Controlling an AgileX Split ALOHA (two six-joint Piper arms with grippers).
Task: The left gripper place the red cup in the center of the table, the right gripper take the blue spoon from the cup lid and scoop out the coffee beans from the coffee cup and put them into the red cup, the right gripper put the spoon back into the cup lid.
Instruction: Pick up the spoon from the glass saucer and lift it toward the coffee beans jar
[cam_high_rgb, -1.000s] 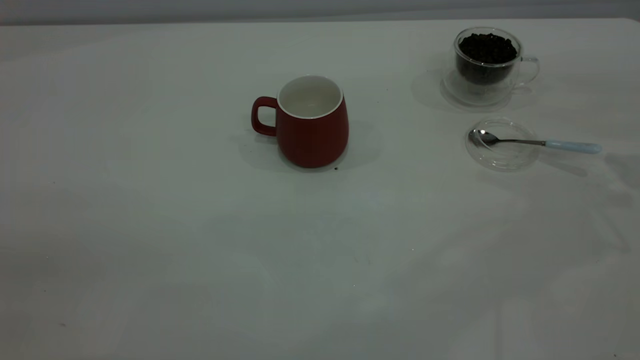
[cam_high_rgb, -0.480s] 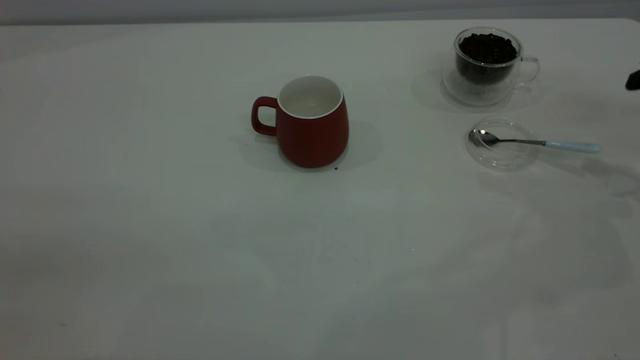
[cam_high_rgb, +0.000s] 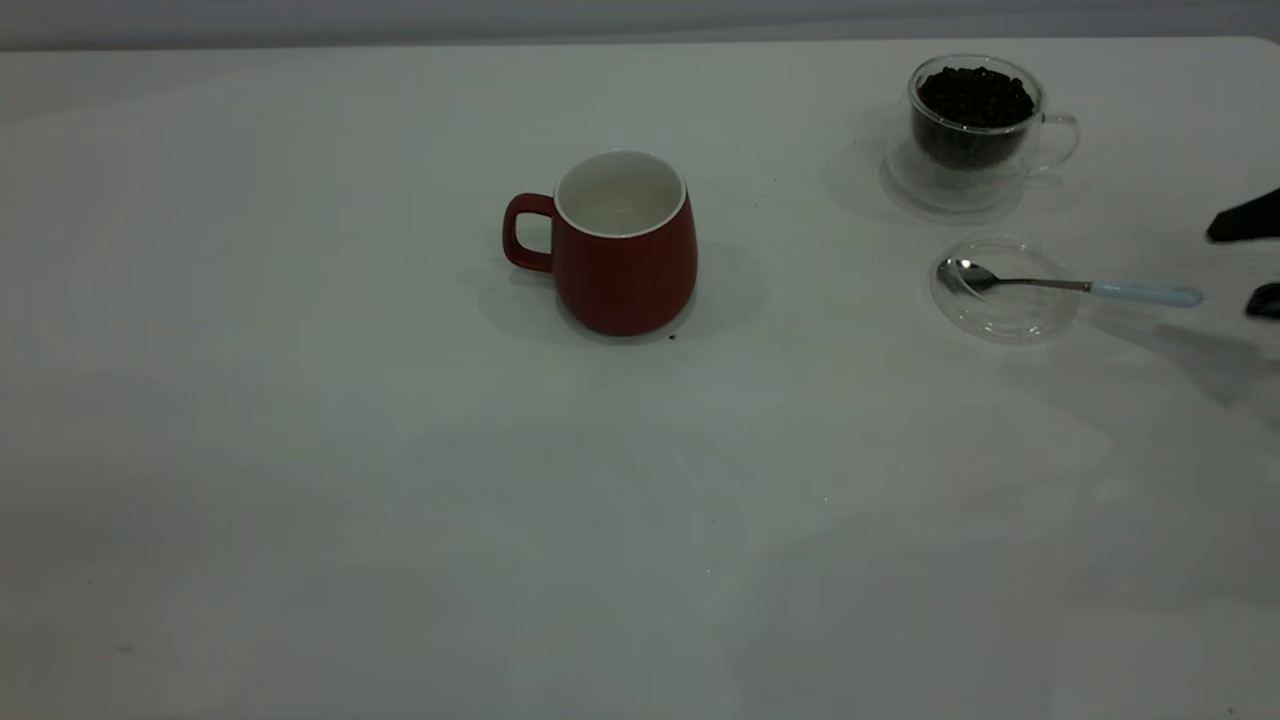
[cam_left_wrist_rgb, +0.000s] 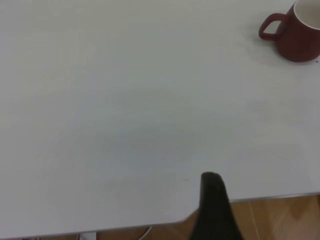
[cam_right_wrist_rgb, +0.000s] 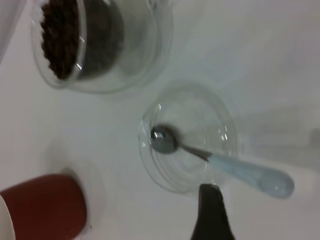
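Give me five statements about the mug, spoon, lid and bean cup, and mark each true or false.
1. The red mug stands upright and empty. True.
2. The spoon lies with its bowl in the lid. True.
3. The right pincer holds the spoon. False: it is at the table's right edge, apart from the handle.
4. The glass cup is empty. False: it holds coffee beans.
5. The mug's handle faces the glass cup. False: it faces away.

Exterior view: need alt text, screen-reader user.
A red cup stands upright and empty at the centre of a white table, handle toward the left arm's side. On the right arm's side, a glass coffee cup full of beans stands behind a clear cup lid holding a blue-handled spoon, with the open right claw entering beside it.
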